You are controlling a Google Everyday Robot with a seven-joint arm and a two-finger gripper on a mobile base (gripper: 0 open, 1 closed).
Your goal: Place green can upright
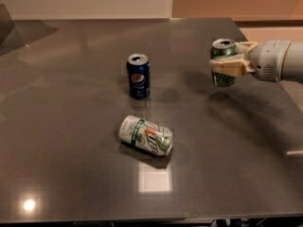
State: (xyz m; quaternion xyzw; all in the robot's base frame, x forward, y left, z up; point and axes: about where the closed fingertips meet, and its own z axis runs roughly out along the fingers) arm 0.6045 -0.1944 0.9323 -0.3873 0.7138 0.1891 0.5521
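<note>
We see our tool (225, 66) at the right of the scene, above the far right part of the surface (61, 164). Its fingers (233, 68) are pale cream, flat and blocky. Behind them sits our wrist (273, 60), a smooth, rounded cylinder in light grey-white, running off the right edge.

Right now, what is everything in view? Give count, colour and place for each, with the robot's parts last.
green can: 1, dark green with a silver top, upright in the gripper, right side
Pepsi can: 1, dark blue, upright, table centre
7UP can: 1, white with green lettering, on its side, nearer the camera than the Pepsi can
table: 1, glossy dark grey
gripper: 1, beige, shut on green can
arm: 1, pale grey, right edge
</note>
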